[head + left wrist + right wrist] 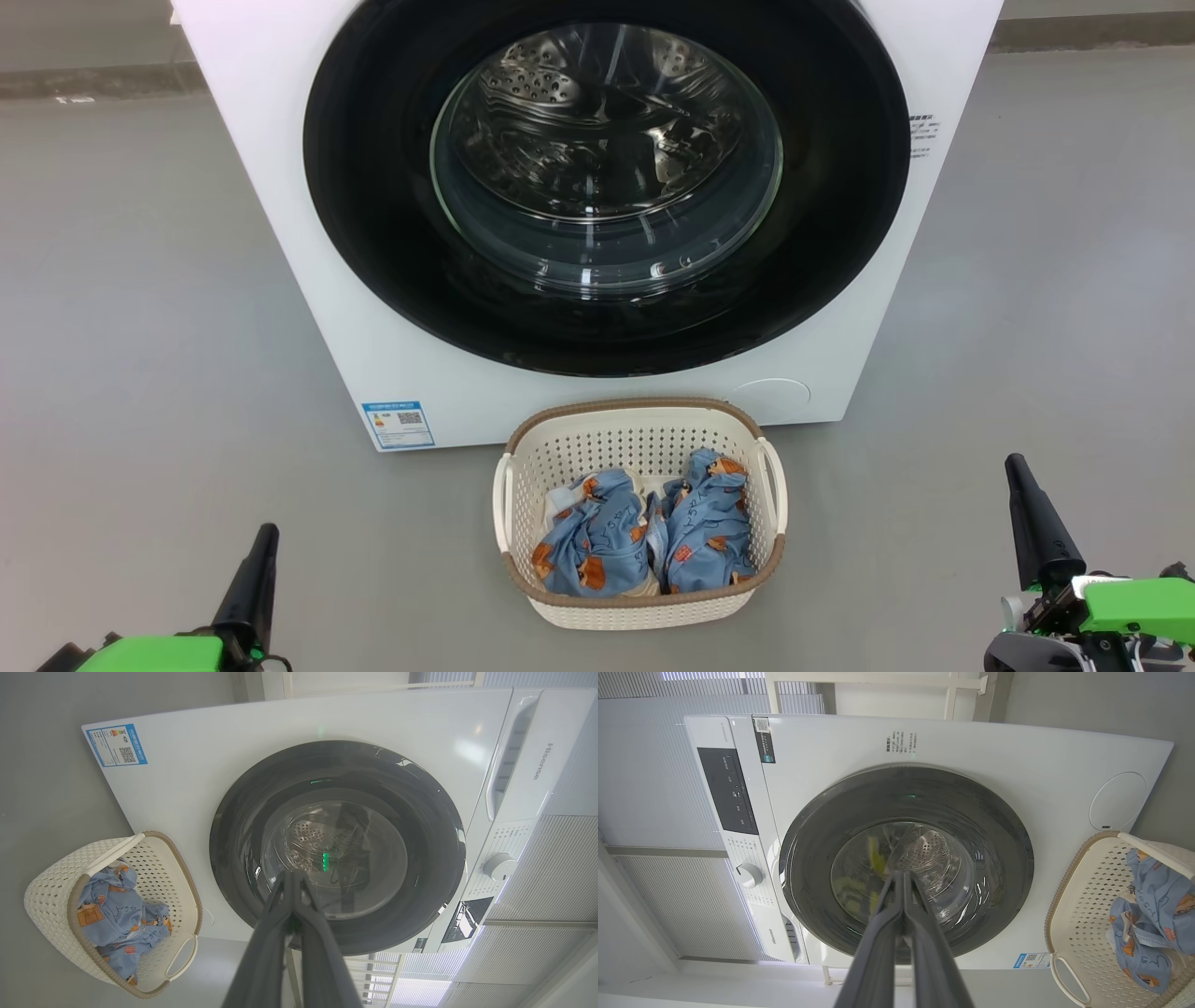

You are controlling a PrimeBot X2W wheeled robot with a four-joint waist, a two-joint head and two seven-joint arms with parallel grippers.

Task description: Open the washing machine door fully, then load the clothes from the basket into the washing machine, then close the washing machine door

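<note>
The white washing machine [280,187] stands ahead with its round black door [373,233] closed flat against the front; the steel drum shows through the glass porthole. On the floor right in front sits the cream basket [644,439] holding the blue bear-print clothes [644,537]. My left gripper [266,532] rests low at the left, shut and empty, well clear of the basket. My right gripper [1015,464] rests low at the right, also shut and empty. Both wrist views look along pressed-together fingers, left [292,875] and right [903,875], at the closed door [233,826] [999,826].
Grey floor [140,327] spreads on both sides of the machine and basket. A blue label sticker [399,425] marks the machine's lower left front. The control panel and knob [499,865] run along the machine's top, with white slatted panels behind.
</note>
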